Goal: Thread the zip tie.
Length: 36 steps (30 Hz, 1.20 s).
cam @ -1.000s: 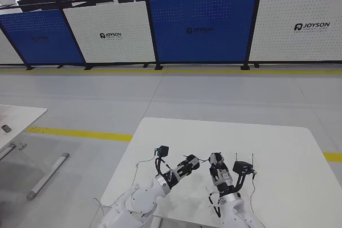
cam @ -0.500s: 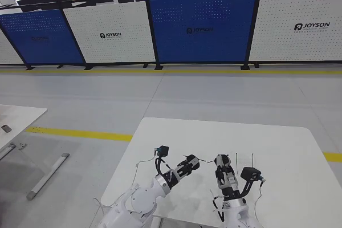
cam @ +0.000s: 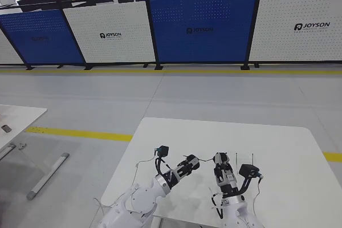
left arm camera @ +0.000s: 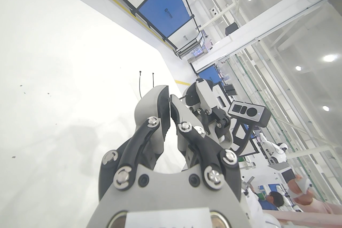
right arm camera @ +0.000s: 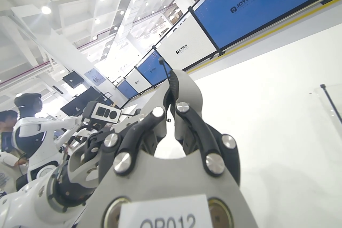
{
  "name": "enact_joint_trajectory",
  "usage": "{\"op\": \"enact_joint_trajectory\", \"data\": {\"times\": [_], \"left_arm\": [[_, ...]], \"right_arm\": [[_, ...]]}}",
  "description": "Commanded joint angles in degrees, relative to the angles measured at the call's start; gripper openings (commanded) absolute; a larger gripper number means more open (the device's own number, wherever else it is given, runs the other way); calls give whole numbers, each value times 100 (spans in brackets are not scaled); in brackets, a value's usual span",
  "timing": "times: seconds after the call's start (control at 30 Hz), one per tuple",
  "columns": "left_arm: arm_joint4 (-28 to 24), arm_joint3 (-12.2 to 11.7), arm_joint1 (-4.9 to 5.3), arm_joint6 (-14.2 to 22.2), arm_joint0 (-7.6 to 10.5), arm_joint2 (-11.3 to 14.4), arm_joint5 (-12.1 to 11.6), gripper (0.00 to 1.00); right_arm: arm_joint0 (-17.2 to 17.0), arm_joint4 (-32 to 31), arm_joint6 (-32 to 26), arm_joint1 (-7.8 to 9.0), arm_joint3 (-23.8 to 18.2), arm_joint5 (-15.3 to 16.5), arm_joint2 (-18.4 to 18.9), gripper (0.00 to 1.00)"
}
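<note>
Grey right end effector (right arm camera: 171, 76) is clamped on the black zip tie (right arm camera: 164, 69), its head poking past the tips. Left end effector (left arm camera: 170, 96) pinches a second tie. Two spare ties (left arm camera: 140, 82) lie on the white desk (left arm camera: 66, 52) nearby.

Left gripper (cam: 194, 161) and right gripper (cam: 219, 159) stand close together over the middle of the table (cam: 262, 134), with only a narrow gap between them. A zip tie (right arm camera: 165, 70) juts beyond the right gripper's tips. Two spare ties (cam: 236, 158) lie just beside the right gripper. Broad bare surface extends beyond.
</note>
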<state>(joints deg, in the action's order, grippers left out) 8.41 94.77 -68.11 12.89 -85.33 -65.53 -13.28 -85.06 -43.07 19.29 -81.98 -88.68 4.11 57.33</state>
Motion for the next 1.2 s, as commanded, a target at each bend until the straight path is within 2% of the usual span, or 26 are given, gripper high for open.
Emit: {"op": "enact_joint_trajectory", "data": {"times": [0.0,0.5,0.87,1.17], "left_arm": [[0,0,0,0,0,0,0,0],[0,0,0,0,0,0,0,0],[0,0,0,0,0,0,0,0],[0,0,0,0,0,0,0,0]], "right_arm": [[34,-9,-4,-11,35,-20,-14,0],[16,4,53,-50,165,67,50,0],[159,-21,-20,-106,307,11,-15,0],[85,-34,-81,-114,296,138,-2,0]]}}
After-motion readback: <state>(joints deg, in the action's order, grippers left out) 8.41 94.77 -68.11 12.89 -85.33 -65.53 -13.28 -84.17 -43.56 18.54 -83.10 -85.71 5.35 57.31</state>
